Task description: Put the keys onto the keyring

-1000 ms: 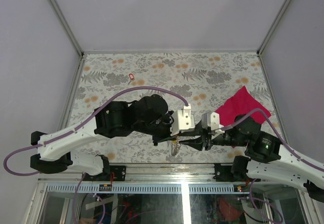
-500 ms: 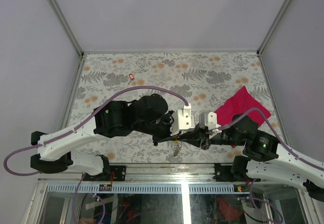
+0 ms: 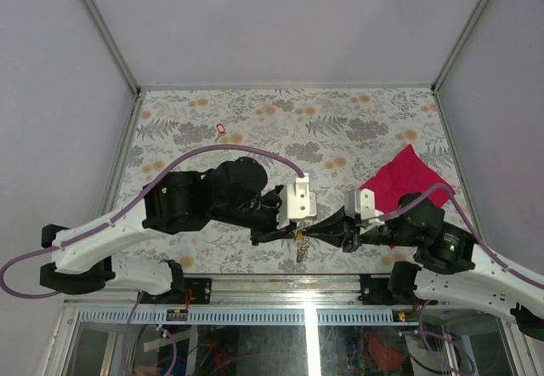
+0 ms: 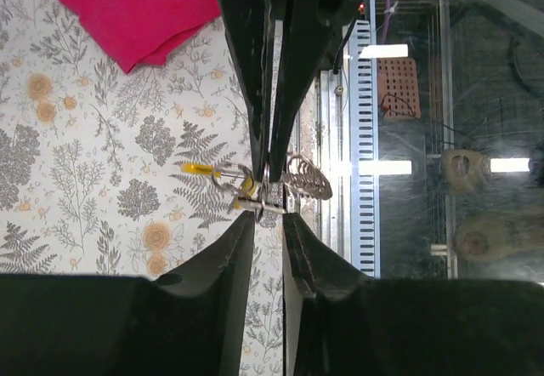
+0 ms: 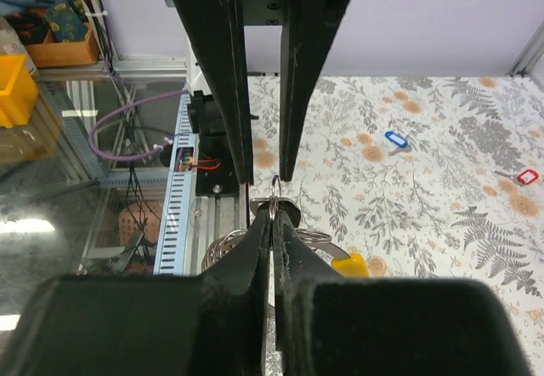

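Note:
The keyring (image 5: 274, 199) is a thin silvery loop, and my right gripper (image 5: 274, 214) is shut on it from the right. A yellow-headed key (image 4: 204, 169) and a coiled metal chain (image 4: 306, 177) hang from the keyring (image 4: 265, 174). My left gripper (image 4: 267, 219) faces the right one, its jaws a narrow gap apart with tablecloth showing between them and the tips just short of the ring. From above, both grippers meet near the table's front edge, left gripper (image 3: 291, 230) against right gripper (image 3: 310, 232). A blue key (image 5: 395, 140) and a red key (image 3: 221, 128) lie loose on the cloth.
A magenta cloth (image 3: 408, 176) lies at the right, behind the right arm. The table's metal front rail (image 3: 306, 284) runs just under the grippers. Grey walls close in the floral table on three sides.
The two wrists have drawn slightly apart, the left arm shifting left and the right wrist right. The ring bundle stays hanging between the fingertips.

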